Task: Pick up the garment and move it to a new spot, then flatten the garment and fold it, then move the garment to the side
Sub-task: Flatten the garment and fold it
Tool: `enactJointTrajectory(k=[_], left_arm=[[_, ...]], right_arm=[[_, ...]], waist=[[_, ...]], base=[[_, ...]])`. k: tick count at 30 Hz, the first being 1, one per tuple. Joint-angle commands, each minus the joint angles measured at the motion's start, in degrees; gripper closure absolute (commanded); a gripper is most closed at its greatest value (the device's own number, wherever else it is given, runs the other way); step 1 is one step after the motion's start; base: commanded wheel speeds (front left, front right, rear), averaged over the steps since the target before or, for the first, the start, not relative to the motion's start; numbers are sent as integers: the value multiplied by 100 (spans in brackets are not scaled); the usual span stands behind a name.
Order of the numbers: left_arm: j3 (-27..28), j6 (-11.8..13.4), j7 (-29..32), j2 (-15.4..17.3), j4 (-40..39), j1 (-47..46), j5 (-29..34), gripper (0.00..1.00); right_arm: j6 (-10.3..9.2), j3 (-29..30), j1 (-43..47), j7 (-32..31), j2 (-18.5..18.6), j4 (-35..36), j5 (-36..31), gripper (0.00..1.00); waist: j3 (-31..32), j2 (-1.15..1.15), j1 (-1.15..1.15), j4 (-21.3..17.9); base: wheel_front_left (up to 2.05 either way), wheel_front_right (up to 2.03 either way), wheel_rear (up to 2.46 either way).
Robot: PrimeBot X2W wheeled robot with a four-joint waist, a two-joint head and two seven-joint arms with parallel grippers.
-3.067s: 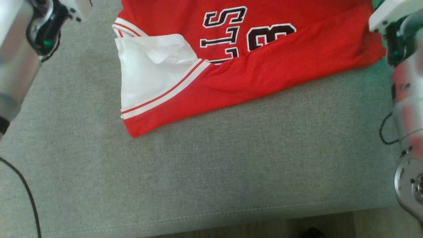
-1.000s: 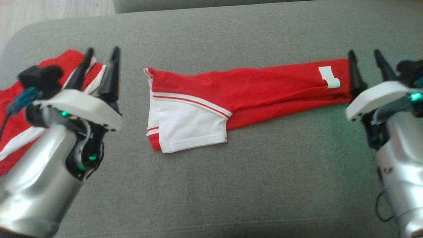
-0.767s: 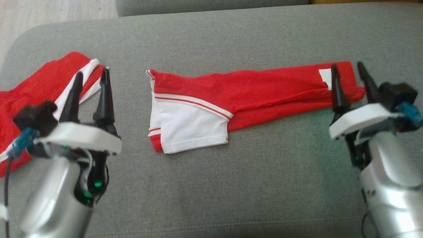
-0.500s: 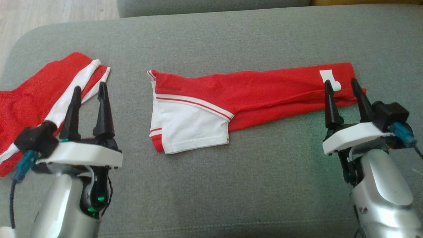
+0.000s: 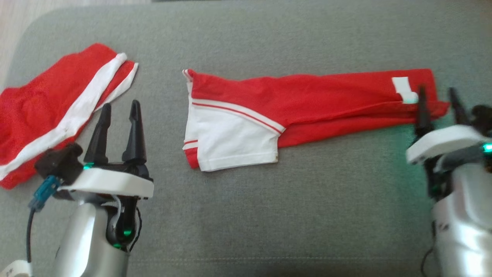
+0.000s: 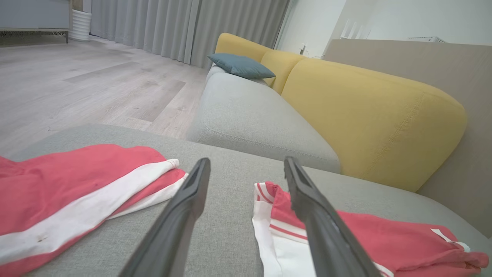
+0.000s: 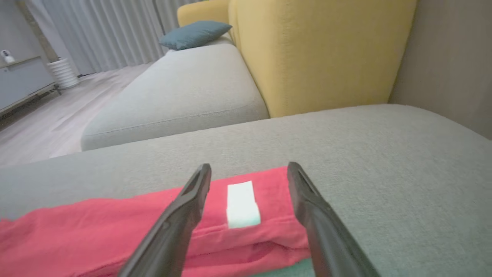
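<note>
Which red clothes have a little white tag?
The long folded garment in the middle, tag by the right gripper. The left garment has a white stripe instead.

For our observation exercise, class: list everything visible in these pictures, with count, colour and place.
folded garment: one, red and white, middle of the seat
label: one, white, folded garment's right end
second garment: one, red with white stripe, seat's left
seat: one, grey, under both garments
sofa back: one, yellow, beyond the seat
pillow: one, blue, far sofa cushion
left gripper: one, dark, open, beside second garment
right gripper: one, dark, open, at the label
</note>
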State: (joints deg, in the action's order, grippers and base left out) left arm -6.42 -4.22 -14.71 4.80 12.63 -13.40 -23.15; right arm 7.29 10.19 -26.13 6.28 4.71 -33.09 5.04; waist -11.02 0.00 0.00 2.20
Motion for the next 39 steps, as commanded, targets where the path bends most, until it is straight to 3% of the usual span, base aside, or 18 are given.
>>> enactJointTrajectory(k=[1, 9, 16, 25, 36, 37, 38, 39], left_arm=[[264, -72, -29, 36, -137, -287, 96, 0], [330, -221, -29, -69, -15, -483, 237, 0], [442, -280, -29, -114, 48, -556, 304, 0], [546, -310, -29, -157, 89, -671, 348, 0], [651, -321, -29, -178, -17, -778, 327, 0], [658, -322, -29, -179, -19, -786, 332, 0], [666, -322, -29, -180, -20, -794, 335, 0], [673, -323, -29, -181, -19, -800, 338, 0]], right_arm=[[20, 222, -435, -114, -26, 56, -47, 0], [20, 1886, -1127, -653, 11, -703, -668, 0], [20, 2479, -1494, -934, -33, -1142, -1233, 0], [20, 2608, -1609, -1082, -129, -1513, -1440, 0], [20, 2326, -1686, -1272, -150, -1707, -1352, 0], [20, 2289, -1693, -1288, -147, -1724, -1317, 76], [20, 2254, -1697, -1300, -137, -1739, -1283, 100], [20, 2224, -1696, -1310, -122, -1753, -1250, 100]], waist=[[-145, 0, 0, 119], [-553, 0, 0, 378], [-753, 0, 0, 415], [-765, 0, 0, 318], [-862, 0, 0, 231], [-865, 0, 0, 229], [-867, 0, 0, 229], [-866, 0, 0, 230]], base=[[0, 0, 0], [0, 0, 0], [0, 0, 0], [0, 0, 0], [0, 0, 0], [0, 0, 0], [0, 0, 0], [0, 0, 0]])
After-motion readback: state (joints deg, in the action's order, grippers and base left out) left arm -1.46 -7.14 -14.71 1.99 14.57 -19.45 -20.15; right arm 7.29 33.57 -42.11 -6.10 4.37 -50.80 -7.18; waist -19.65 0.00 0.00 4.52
